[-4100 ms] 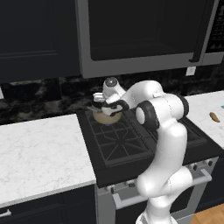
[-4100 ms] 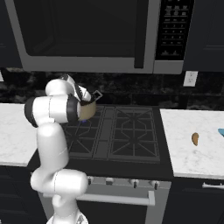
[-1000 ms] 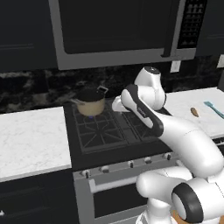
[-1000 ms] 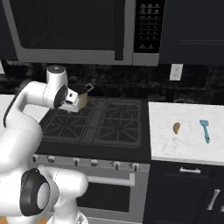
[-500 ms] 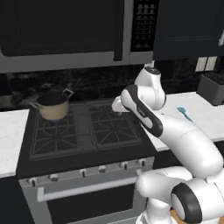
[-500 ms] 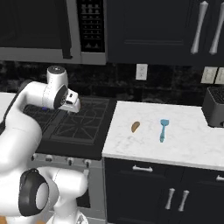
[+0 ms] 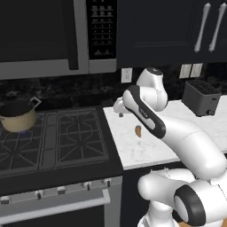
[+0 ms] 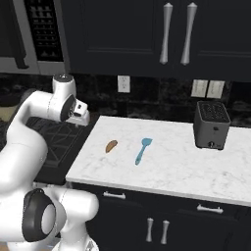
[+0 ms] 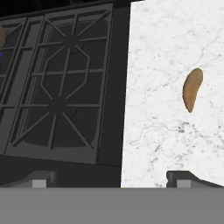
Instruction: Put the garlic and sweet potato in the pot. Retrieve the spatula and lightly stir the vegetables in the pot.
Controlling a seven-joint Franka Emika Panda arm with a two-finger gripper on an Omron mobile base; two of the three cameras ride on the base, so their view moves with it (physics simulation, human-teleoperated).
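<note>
Sweet potato (image 8: 111,145) lies on the white marble counter (image 8: 171,166), left of centre in the right base view, with the light blue spatula (image 8: 142,150) just beside it to the right, the two apart. The spatula's blade points toward the back wall and its handle toward the counter's front edge. In the left base view the sweet potato (image 7: 138,131) shows near the middle of the frame, in full view just beside the white arm. In the hand view it sits at the right of the frame (image 9: 192,89), a curved orange-brown shape on the marble, well above the right fingertip (image 9: 177,179).

The claw (image 9: 108,180) is released, its two dark tips spread wide at the bottom of the hand view with nothing between them; one tip stands over the dark stove (image 9: 57,83), the other over the counter. In the right base view the claw (image 8: 81,117) hangs at the left, over the seam between stove and counter.

The pot (image 7: 17,116) stands on the back left burner at the far left of the left base view, tan with a dark inside, well apart from the sweet potato. A black toaster (image 8: 211,124) sits at the back right of the counter.
</note>
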